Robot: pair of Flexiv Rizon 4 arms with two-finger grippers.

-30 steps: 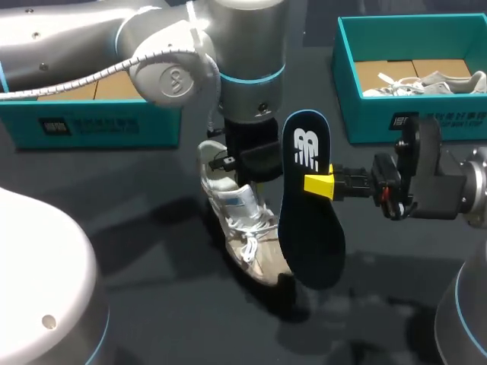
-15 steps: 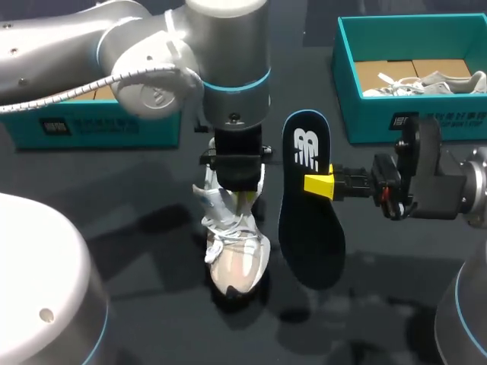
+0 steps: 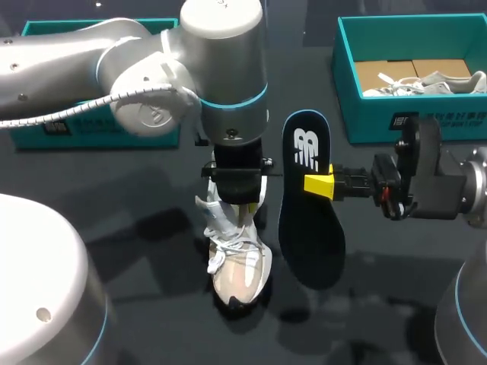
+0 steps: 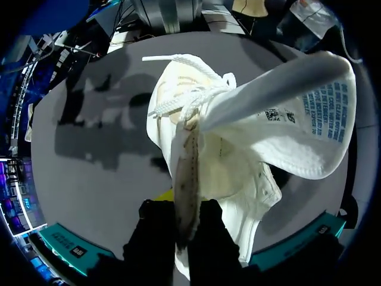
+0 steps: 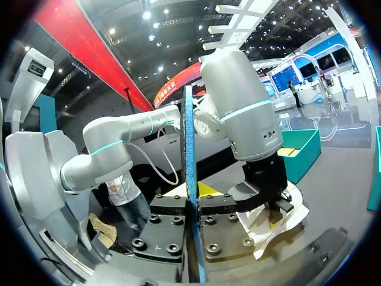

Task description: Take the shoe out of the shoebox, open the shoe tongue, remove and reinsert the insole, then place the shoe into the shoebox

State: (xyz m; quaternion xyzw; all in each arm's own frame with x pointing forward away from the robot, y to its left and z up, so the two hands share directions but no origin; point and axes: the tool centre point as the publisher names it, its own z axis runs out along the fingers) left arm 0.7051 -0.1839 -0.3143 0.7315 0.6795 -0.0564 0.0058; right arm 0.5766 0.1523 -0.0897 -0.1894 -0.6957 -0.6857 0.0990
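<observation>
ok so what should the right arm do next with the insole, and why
Probably swing the dark blue foam insole, pinched in the right gripper, over the white mesh sneaker and tip its toe end into the opening: the left gripper holds the sneaker, tongue folded out.

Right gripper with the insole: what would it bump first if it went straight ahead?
Probably the left gripper, clamped on the white sneaker, just beyond the insole the right gripper holds; depth is unclear.

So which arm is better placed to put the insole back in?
Right. The right gripper is shut on the insole, held close beside the shoe. The left gripper is shut on the shoe, so it is busy holding it.
</observation>
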